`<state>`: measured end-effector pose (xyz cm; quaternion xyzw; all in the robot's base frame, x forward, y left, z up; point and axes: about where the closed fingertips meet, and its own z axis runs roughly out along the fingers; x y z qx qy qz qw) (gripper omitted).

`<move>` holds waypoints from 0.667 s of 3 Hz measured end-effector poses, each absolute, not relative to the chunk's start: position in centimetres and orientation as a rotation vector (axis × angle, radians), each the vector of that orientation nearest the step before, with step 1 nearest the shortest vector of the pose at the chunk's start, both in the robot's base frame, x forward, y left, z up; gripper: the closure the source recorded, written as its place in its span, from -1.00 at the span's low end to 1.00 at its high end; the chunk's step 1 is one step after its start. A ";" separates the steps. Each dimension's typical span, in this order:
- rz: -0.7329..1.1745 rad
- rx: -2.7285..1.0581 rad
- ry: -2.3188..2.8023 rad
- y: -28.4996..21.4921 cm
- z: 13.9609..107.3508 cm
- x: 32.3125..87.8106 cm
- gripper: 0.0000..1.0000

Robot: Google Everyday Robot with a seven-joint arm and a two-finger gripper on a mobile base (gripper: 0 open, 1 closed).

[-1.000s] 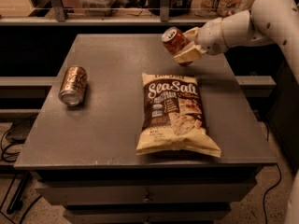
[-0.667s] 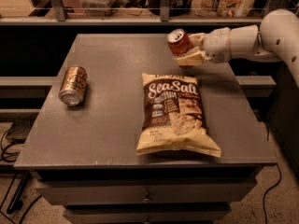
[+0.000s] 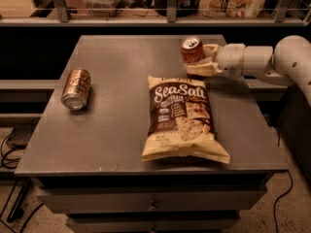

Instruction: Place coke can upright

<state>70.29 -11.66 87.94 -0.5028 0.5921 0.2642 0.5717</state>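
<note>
One coke can [image 3: 192, 51], silver top up and long axis nearly vertical, is between the opening fingers of the gripper [image 3: 200, 58] reaching from the right, low over the table's [image 3: 116, 130] far right, just beyond the chip bag [image 3: 180, 118].

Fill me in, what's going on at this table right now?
The robot's arm reaches in from the right, its gripper opening around the coke can at the far right of the table, just behind the Sea Salt chip bag. The can is roughly upright; whether it touches the table is unclear. A gold-orange can lies on its side at the left.
</note>
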 end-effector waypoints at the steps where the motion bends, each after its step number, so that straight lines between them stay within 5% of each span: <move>1: 0.646 -1.130 1.393 -12.1 87.0 70.2 0.01; 2: 0.653 -1.119 1.393 -12.3 86.9 70.1 -0.43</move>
